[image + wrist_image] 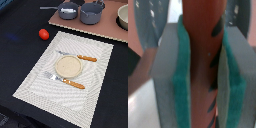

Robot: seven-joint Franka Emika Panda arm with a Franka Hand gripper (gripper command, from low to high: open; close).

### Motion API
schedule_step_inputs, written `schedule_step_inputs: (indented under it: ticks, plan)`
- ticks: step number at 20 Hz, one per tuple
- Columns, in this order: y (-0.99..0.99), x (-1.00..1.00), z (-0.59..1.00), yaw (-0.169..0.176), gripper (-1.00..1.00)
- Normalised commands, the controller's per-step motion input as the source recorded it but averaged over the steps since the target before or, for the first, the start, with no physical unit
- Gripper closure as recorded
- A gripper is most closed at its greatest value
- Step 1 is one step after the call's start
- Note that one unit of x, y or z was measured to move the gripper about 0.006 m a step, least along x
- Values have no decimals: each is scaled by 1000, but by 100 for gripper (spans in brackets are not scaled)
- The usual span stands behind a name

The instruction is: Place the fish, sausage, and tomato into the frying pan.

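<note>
In the wrist view my gripper (203,75) is shut on the sausage (200,30), a reddish stick with dark marks, clamped between the teal pads (182,75). In the exterior view the frying pan (67,11) sits on the brown board at the back, its thin handle pointing to that view's left. The tomato (44,34) lies on the dark table left of the striped placemat. The fish is not visible. The exterior view does not clearly show the gripper.
A deeper grey pot (92,13) stands right of the pan, and a pale bowl (123,17) at the board's right end. The placemat (95,85) carries a tan plate (68,66) and two orange-handled cutlery pieces (74,83).
</note>
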Motion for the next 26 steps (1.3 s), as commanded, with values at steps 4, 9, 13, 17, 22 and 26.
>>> schedule_step_inputs:
  ticks: [4,9,13,17,22,26]
  plan:
    - [16,249,-238,-5,100]
    - [123,38,-226,0,-100]
    - [209,-45,194,0,-100]
    - [117,-139,821,-3,-100]
    - [-481,-314,864,-66,-100]
    - [-737,-208,570,-58,-100]
